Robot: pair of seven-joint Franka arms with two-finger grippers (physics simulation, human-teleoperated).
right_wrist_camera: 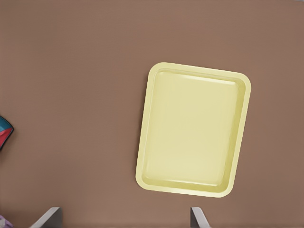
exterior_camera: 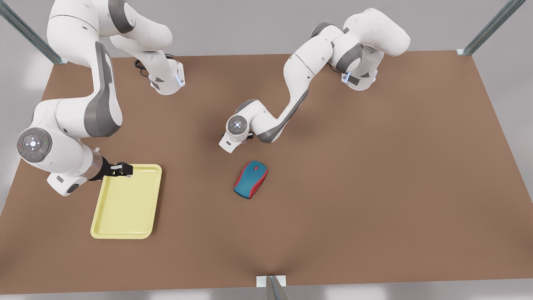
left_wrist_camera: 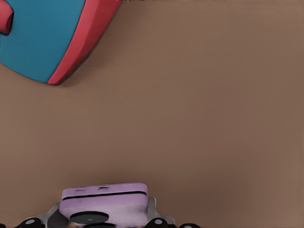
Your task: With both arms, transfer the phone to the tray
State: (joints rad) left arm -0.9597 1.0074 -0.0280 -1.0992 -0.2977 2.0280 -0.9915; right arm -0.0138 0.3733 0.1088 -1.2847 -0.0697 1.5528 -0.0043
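The pale lilac phone [left_wrist_camera: 104, 202] lies on the brown table, and the fingers [left_wrist_camera: 153, 211] of my left gripper [left_wrist_camera: 103, 216] press against its two sides. In the front view this phone is hidden under the left arm's wrist [exterior_camera: 235, 133], at mid table just behind the mouse. The pale yellow tray [exterior_camera: 127, 200] lies flat at the front view's left with nothing in it. My right gripper [exterior_camera: 125, 169] hangs over its far corner. In the right wrist view the tray [right_wrist_camera: 192, 128] sits well below the right gripper [right_wrist_camera: 123, 218], whose fingers are wide apart and hold nothing.
A teal-and-red mouse [exterior_camera: 250, 179] lies close in front of the left gripper; the left wrist view shows the mouse [left_wrist_camera: 47, 33] just past the phone. Bare brown table spans the stretch between mouse and tray. Metal frame posts stand at the table's corners and front edge.
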